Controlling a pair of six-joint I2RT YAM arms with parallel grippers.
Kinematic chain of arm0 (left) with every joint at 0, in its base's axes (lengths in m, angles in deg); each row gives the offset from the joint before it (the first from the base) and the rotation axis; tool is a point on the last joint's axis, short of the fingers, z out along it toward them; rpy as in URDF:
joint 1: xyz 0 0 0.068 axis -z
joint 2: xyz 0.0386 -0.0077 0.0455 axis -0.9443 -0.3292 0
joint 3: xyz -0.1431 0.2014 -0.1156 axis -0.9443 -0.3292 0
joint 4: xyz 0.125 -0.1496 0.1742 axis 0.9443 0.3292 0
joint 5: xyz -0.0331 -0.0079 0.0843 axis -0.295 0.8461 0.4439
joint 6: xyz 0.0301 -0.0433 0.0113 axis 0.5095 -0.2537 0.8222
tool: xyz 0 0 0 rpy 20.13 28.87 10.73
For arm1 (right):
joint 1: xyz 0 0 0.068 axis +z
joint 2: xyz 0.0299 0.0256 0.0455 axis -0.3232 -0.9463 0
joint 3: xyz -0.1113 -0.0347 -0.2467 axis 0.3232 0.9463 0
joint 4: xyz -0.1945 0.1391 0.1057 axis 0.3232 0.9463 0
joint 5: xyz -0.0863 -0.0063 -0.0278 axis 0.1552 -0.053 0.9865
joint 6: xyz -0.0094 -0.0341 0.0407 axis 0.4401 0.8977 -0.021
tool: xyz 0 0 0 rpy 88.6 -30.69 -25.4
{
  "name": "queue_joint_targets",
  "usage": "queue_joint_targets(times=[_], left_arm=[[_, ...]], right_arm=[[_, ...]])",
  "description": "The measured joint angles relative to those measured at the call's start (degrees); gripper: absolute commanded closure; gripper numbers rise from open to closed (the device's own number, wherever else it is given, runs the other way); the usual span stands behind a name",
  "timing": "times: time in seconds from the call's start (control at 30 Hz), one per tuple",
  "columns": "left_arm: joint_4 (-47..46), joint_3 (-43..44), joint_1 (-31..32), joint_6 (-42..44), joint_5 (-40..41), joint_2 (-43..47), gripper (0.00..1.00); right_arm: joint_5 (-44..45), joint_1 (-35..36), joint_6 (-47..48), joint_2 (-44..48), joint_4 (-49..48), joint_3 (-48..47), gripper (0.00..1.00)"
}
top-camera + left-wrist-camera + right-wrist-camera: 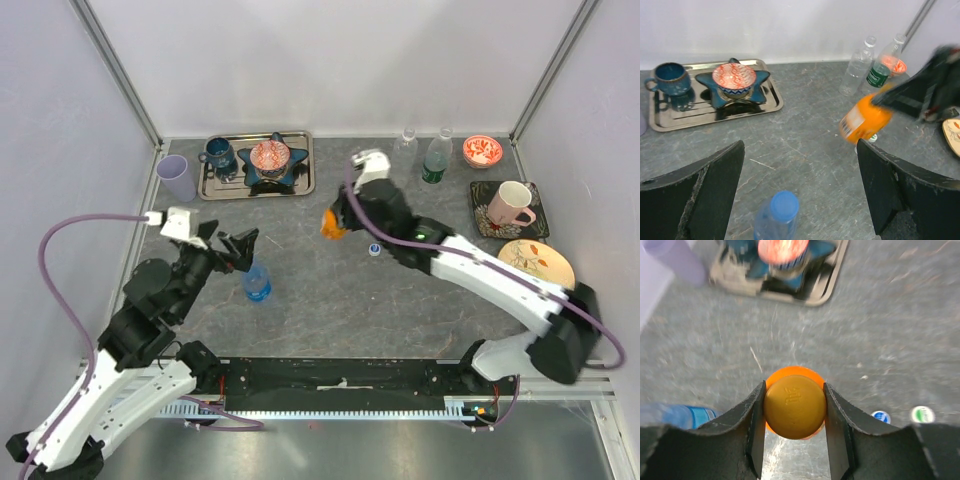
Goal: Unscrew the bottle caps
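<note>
The right end effector (794,390) pinches the round orange cap (795,407); the left end effector (800,160) hangs wide apart.

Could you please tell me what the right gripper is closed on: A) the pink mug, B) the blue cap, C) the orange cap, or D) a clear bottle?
C: in the right wrist view, the right gripper clamps the orange cap from both sides.

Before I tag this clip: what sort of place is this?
Probably a robot lab test cell: bare white wall panels in a metal frame, a left arm and right arm bolted at the table edge.
</note>
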Motion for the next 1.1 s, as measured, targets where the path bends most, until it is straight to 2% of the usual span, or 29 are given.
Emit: queue_joint_targets(times=[0.13, 0.27, 0.37, 0.57, 0.73, 0.87, 1.1], left_arm=[[-3.13, 2.51, 0.0, -0.2, -3.37, -9.25, 0.01], [-7.15, 8.37, -0.74, -1.97, -12.13, -20.55, 0.01], [-11.85, 9.44, -3.52, -4.55, -23.5, -25.46, 0.01], [-27.23, 8.74, -11.63, -14.73, -53.16, -31.63, 0.01], [-40.96, 5.33, -12.31, -22.49, -70.71, -34.45, 0.0], [-44.09, 4.83, -12.28, -23.91, -77.57, -35.65, 0.0], [-45.79, 4.63, -11.69, -23.87, -82.62, -35.85, 0.0]], right_arm=[[-0.61, -2.86, -0.22, 12.41, 3.52, -0.22, 1.0], [-7.02, -4.17, -1.18, 18.95, 7.02, -0.31, 1.0], [-14.75, -7.58, -2.47, 21.11, 9.18, -0.28, 1.0], [-29.09, -12.52, -4.66, 24.04, 10.56, 0.2, 1.0], [-40.63, -12.79, -8.13, 26.03, 5.64, 2.03, 1.0], [-45.48, -12.79, -10.47, 26.1, 2.32, 2.62, 1.0], [-48.7, -12.79, -12.48, 25.42, -1.99, 2.62, 1.0]])
